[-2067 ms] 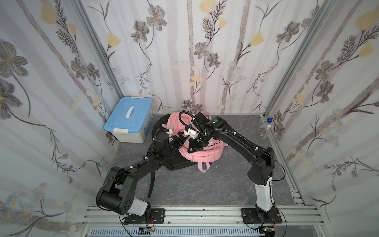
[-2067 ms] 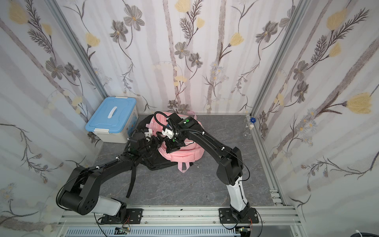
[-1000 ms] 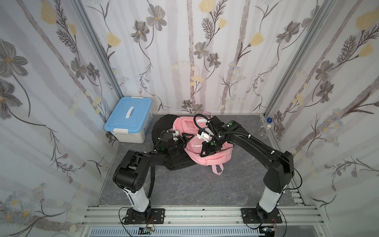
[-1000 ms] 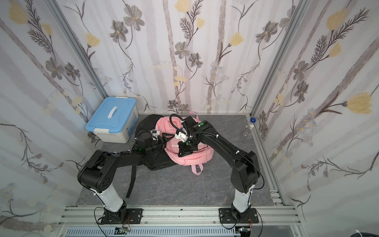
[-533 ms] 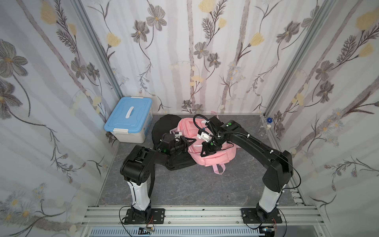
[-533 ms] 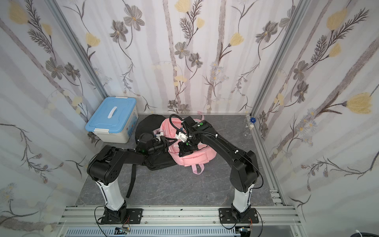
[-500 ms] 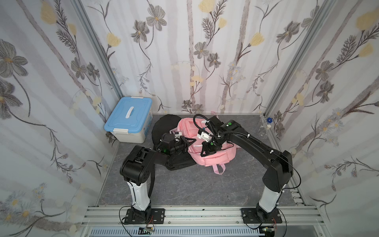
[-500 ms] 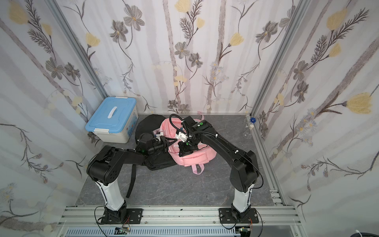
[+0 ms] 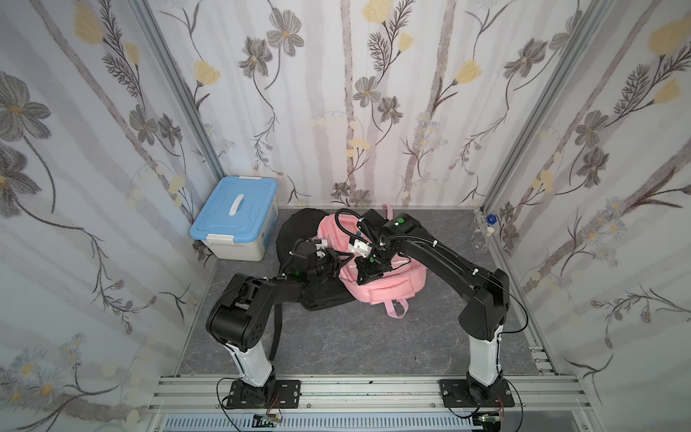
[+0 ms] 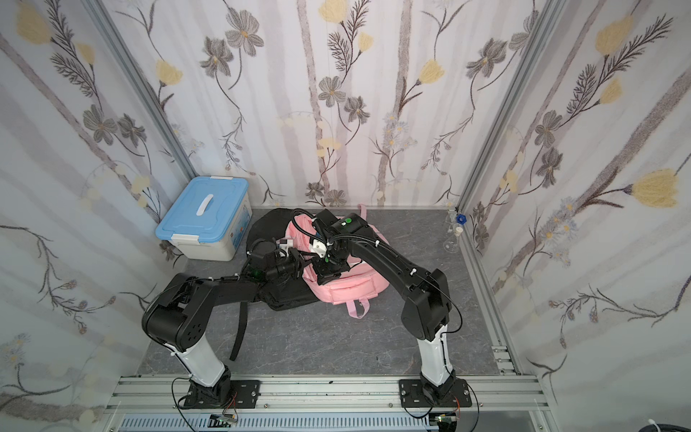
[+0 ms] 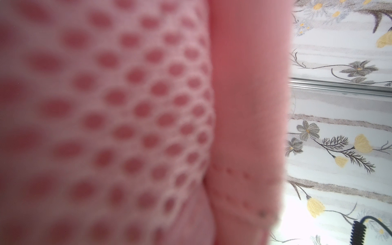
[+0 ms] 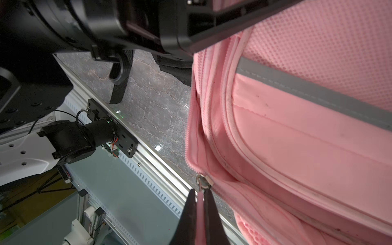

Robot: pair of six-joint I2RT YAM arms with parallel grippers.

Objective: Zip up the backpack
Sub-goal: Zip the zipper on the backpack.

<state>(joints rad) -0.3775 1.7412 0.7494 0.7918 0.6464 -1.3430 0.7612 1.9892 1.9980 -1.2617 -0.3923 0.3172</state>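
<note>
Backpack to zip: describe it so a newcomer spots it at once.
On the grey floor by the back wall, two bags lie touching, right of the blue-lidded box. Yours is the pink backpack, its zipper pull pinched by the right end effector; the other bag is plain black.

Backpack [image 9: 389,284] partly atop another bag [image 9: 299,228] on the floor [image 9: 355,344], lidded box [image 9: 235,220] to their left.
</note>
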